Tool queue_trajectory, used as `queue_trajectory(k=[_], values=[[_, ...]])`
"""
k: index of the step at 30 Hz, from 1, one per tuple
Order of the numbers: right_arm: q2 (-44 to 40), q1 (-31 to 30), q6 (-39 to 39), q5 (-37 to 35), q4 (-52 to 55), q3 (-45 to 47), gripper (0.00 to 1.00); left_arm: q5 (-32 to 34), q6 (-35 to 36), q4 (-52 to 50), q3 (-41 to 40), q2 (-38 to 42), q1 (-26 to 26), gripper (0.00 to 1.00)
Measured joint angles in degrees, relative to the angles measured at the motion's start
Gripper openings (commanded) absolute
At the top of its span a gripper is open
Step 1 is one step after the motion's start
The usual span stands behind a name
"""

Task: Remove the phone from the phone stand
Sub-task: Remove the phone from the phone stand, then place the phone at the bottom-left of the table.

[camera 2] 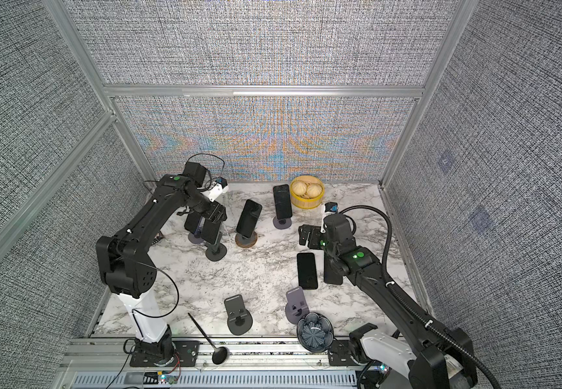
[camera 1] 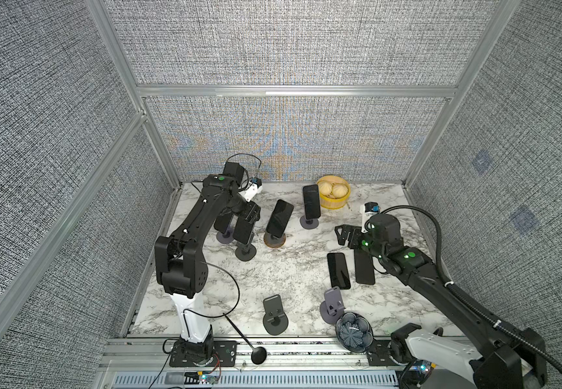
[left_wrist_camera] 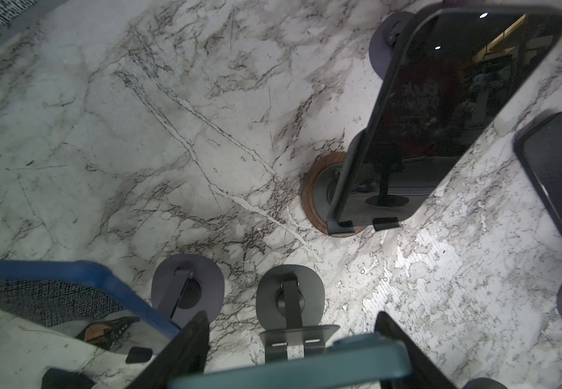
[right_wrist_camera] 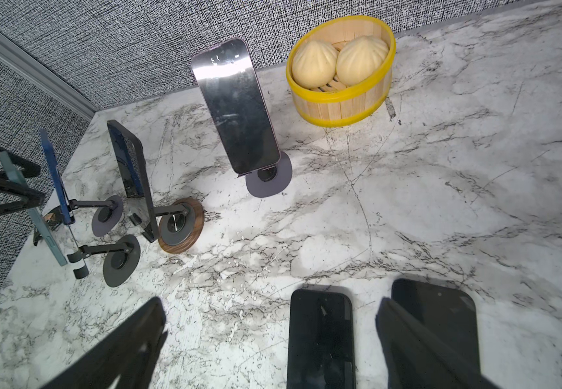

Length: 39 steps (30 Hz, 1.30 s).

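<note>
At the back left, my left gripper [camera 1: 248, 220] is shut on a teal-edged phone [left_wrist_camera: 289, 368]. In the left wrist view its black fingers [left_wrist_camera: 188, 347] press the phone's two long edges. The dark grey phone stand [left_wrist_camera: 289, 296] sits right behind the phone, with its cradle plate close to the phone's back. From the right wrist view the phone [right_wrist_camera: 48, 237] hangs upright, its lower end near the stand's cradle [right_wrist_camera: 78, 263]. My right gripper [right_wrist_camera: 269, 310] is open above the table on the right, with nothing between its fingers.
Close by stand a blue phone on its stand [camera 1: 223, 223], a phone on a wood-based stand [camera 1: 279, 218] and another phone at the back [camera 1: 311, 201]. Two phones [camera 1: 338, 270] lie flat on the right. Two empty stands [camera 1: 274, 315], a bun steamer [camera 1: 333, 195], a dark bowl [camera 1: 354, 330] and a spoon [camera 1: 245, 340] are also present.
</note>
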State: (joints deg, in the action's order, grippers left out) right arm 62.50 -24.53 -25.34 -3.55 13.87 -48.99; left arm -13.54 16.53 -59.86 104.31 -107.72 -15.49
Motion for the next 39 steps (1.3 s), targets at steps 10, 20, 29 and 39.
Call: queue_trajectory(k=[10,20,29,39], values=[[-0.2,0.1,1.3,-0.7,0.2,-2.3,0.99,-4.6,-6.6,-3.5,-5.0,8.3,-0.1,0.63],[-0.1,0.1,2.7,-0.9,-0.3,-2.8,0.99,-1.0,-13.1,-2.4,-20.2,18.0,-0.1,0.62],[-1.5,0.1,2.7,-0.2,-1.3,-1.7,0.99,5.8,-20.0,0.5,-31.0,24.7,0.0,0.58],[-5.4,0.1,2.6,0.6,-0.3,1.0,0.99,12.0,-32.6,10.6,-42.9,24.5,4.6,0.54]])
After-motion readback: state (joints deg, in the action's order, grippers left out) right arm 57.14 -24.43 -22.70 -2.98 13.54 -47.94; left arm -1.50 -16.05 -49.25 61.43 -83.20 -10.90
